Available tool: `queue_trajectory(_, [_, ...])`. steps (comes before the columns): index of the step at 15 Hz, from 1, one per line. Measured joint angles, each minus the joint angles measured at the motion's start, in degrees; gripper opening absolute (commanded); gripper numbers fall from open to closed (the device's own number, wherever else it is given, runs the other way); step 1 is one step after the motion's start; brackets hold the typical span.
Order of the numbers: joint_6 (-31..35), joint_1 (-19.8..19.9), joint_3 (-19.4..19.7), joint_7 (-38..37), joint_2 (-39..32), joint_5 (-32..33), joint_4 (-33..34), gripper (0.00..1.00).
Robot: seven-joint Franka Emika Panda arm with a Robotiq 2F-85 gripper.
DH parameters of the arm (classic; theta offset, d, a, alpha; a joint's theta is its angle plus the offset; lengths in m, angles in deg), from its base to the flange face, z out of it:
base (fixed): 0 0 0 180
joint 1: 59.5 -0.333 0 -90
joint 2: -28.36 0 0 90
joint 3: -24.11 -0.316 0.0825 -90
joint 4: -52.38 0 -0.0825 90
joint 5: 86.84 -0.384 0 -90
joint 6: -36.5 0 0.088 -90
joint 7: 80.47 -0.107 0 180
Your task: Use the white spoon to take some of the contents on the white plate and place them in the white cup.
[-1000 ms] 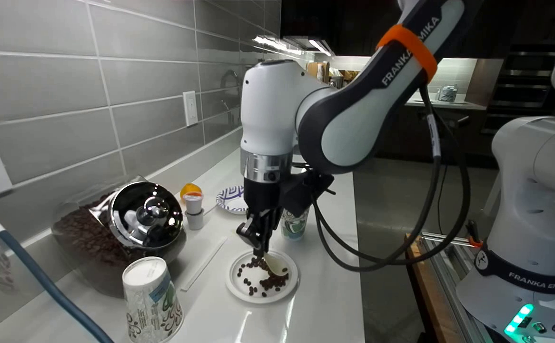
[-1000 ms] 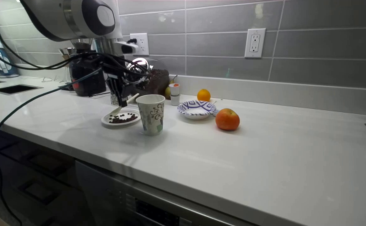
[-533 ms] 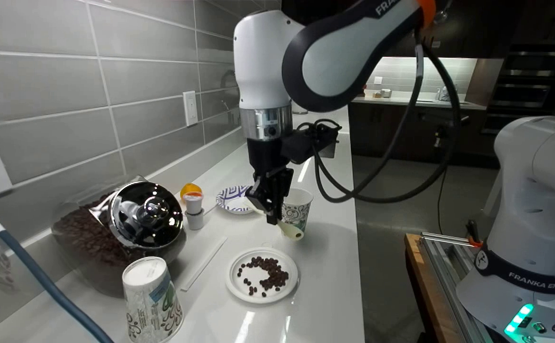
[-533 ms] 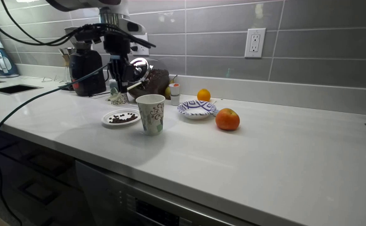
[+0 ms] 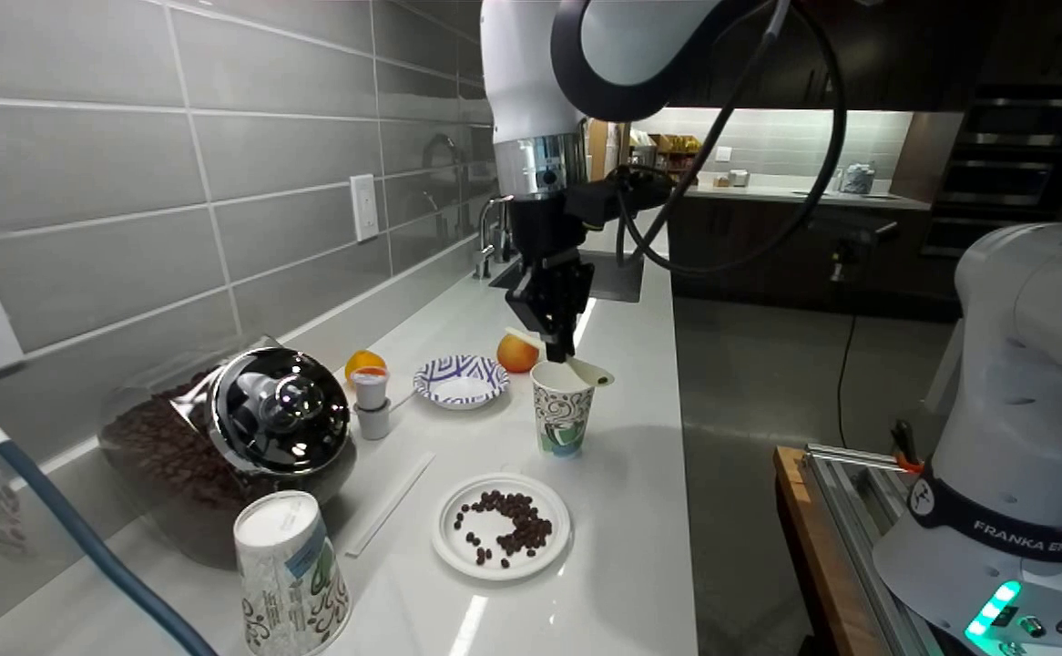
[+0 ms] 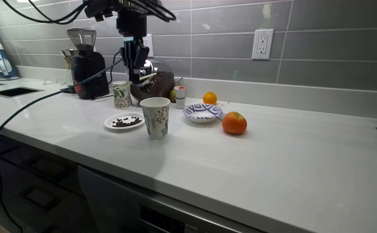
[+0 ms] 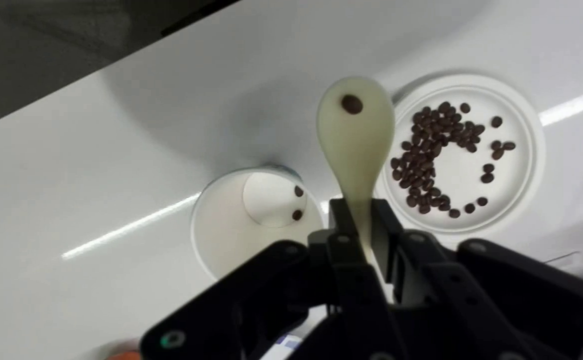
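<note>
The black tool (image 7: 364, 214) pinches a slim white plastic spoon (image 7: 354, 145) that carries one dark brown bean (image 7: 352, 104). Near and below the tool, a white paper cup (image 5: 560, 415) with curly lines and green marks stands upright; two beans (image 7: 297, 215) show inside. Also below the tool, more beans (image 7: 425, 145) lie on a round white plate (image 7: 464, 170). Well apart from the tool, a black band (image 5: 1009, 539) says "FRANKA".

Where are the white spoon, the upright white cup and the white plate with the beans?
White spoon (image 7: 356, 139): wrist view, middle of its bowl.
Upright white cup (image 6: 155, 123): in an exterior view, outer side wall.
White plate (image 7: 459, 172): wrist view, bare patch of its floor.
</note>
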Motion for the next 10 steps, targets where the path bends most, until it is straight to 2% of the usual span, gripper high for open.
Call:
queue_trajectory(6, [2.93, 4.80, 1.40, -3.69, 0.41, 1.29, 0.09, 0.04])
queue_trajectory(10, [7.76, 5.31, 0.55, -11.95, 0.00, 7.45, -0.19, 0.04])
